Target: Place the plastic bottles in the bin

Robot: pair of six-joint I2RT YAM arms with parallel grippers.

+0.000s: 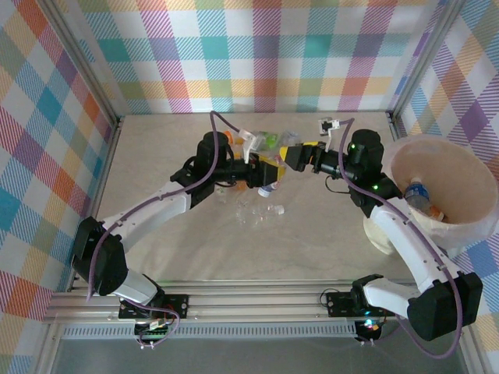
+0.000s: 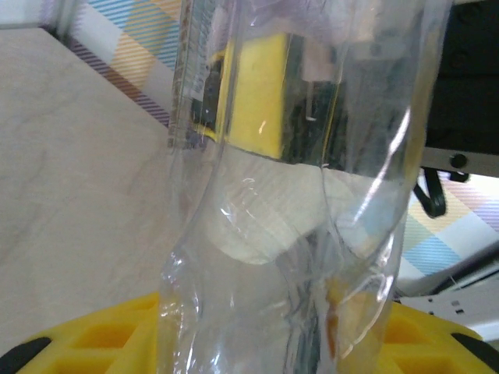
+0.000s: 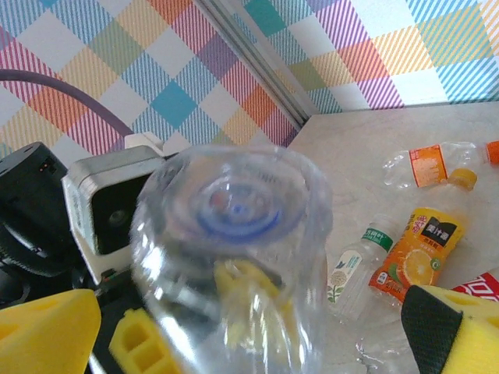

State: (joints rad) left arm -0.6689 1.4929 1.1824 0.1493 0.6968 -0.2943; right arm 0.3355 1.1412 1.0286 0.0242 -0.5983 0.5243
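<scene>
Left fingers [image 1: 271,170]: clenched on a clear bottle [image 2: 296,234], which was lifted off the table [image 1: 195,257] above its middle, a little toward the far edge.
Right fingers [image 3: 48,331]: spread wide and released, with one yellow finger on either side of the clear bottle's base end. Whether either one touched the plastic could not be told.
Clear bottle: it had no label and was creased along one side in the left wrist view. Its round base faced the right wrist camera, and it sat between the ends of the two arms.
Bin [image 1: 475,226]: cream-white and wide-mouthed, it stood at the table's right edge just beside the right arm, well apart from the clear bottle.
Inside the bin: a blue-labelled bottle [image 1: 417,193] lay near the wall closest to the right arm. Something orange lay just beside it, too small to name.
Near the far edge of the table: an orange juice bottle [image 3: 417,251] with a yellow cap, an orange-labelled clear bottle [image 3: 425,165] and a green-capped small bottle [image 3: 352,269] lay on their sides close together.
Middle of the table: loose clear bottles [image 1: 251,212] lay on the near side of the lifted one, and a white cap [image 1: 276,209] showed beside them.
Table surface: pale and faintly marbled.
</scene>
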